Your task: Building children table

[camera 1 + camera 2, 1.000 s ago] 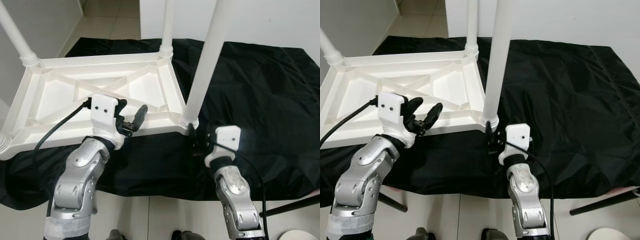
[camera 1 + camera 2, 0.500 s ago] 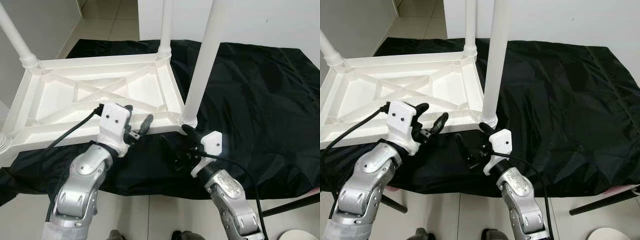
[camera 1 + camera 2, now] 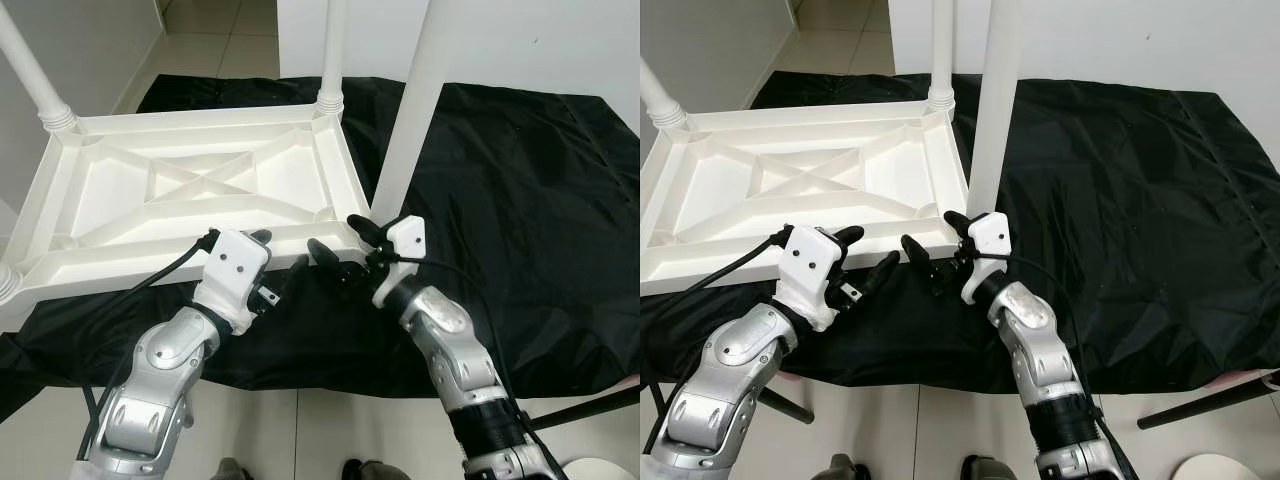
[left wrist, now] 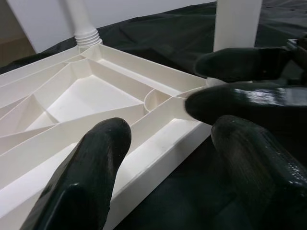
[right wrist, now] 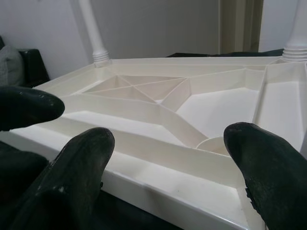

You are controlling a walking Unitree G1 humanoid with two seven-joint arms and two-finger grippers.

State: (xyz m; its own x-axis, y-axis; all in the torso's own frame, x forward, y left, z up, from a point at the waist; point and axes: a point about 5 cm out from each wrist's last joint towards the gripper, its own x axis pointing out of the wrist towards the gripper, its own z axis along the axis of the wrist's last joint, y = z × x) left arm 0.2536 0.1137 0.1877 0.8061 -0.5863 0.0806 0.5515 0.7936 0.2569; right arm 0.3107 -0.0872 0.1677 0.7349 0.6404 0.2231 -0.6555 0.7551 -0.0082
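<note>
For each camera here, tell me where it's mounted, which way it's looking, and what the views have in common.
Left and right eye views: on the head, looking forward and down at the upturned white table on a black cloth; both silver arms show, left tool and right tool at the near edge.
Left wrist view: along its fingers toward the ribbed underside.
Right wrist view: along its fingers, same underside.
Shared: the table's ribs and legs.

No readable text, label or number shows anywhere.

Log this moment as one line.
left gripper open at tabletop near edge | right gripper open beside leg corner | nothing held
</note>
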